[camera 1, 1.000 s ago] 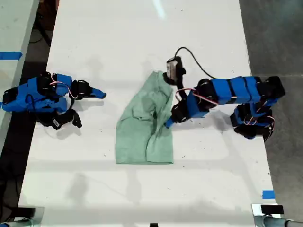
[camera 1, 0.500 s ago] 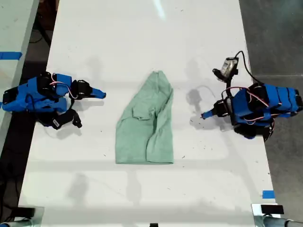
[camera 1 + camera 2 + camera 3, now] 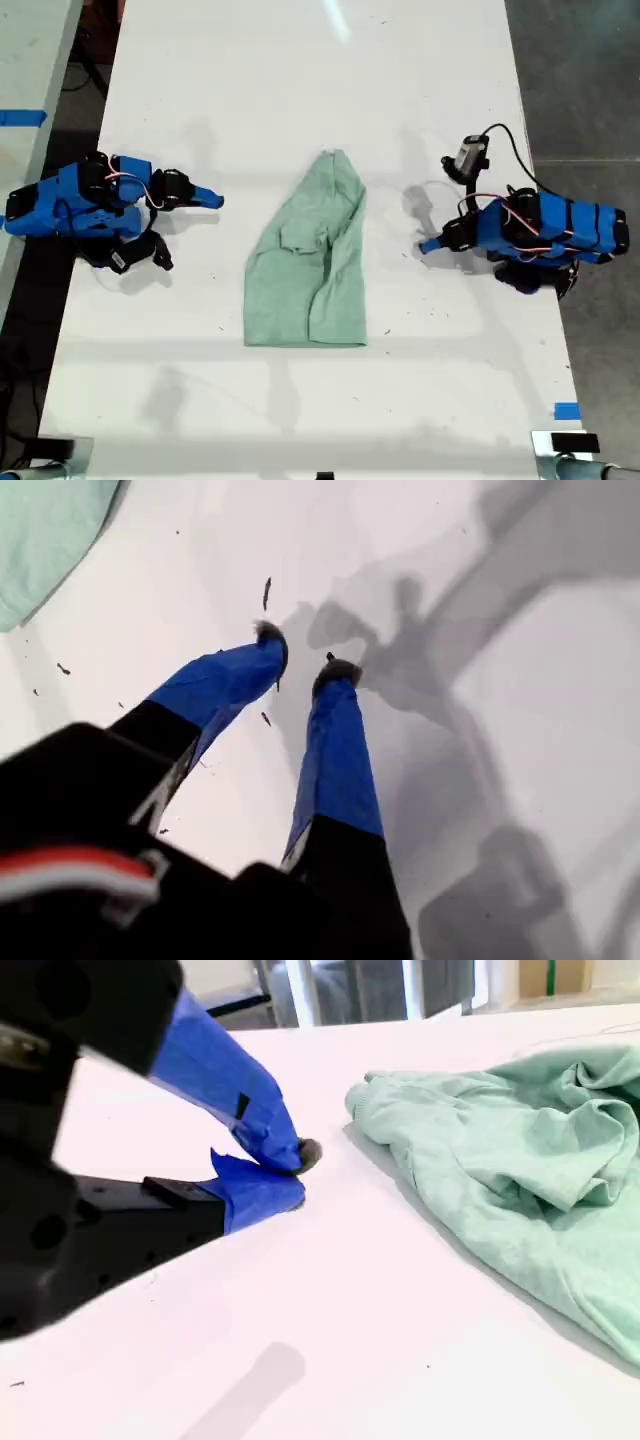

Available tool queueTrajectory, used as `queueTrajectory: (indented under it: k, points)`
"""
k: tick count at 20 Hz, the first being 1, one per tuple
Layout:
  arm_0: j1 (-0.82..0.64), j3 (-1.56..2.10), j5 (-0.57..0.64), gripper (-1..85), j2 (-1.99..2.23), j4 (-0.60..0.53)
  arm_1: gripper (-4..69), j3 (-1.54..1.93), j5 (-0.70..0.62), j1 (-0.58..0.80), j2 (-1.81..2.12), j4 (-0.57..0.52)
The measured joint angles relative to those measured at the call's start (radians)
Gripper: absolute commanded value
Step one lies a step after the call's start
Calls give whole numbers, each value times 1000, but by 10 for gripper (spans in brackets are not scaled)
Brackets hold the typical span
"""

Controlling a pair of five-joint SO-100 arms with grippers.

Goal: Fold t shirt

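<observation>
Jaws slightly apart on my first gripper (image 3: 302,652), together on my second gripper (image 3: 298,1178), both empty. T shirt (image 3: 310,260) partly folded, rumpled; likely more folds left.

T shirt (image 3: 305,270) pale mint green; table (image 3: 250,90) white; arms (image 3: 80,200) blue/blk.

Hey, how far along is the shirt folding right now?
Partly done: the t shirt lies on the table, folded in to a pointed top and a straight hem, but rumpled. Nothing is in hand: my first gripper sits clear of it on the exterior view's right, jaws slightly apart and empty; my second gripper rests shut on that view's left. Probably left: folding it across and smoothing it.
</observation>
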Motion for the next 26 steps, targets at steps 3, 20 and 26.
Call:
queueTrajectory:
  k: [3, 20, 26]
  points:
    - [0, 0, 0, 0, 0, 0, 99, 0, -100, 6, 0, 0]
    - [18, 0, 0, 1, 0, 0, 85, 2, -249, 5, 0, 0]
    - [18, 0, 0, 1, 0, 0, 84, 3, -249, 5, 0, 0]
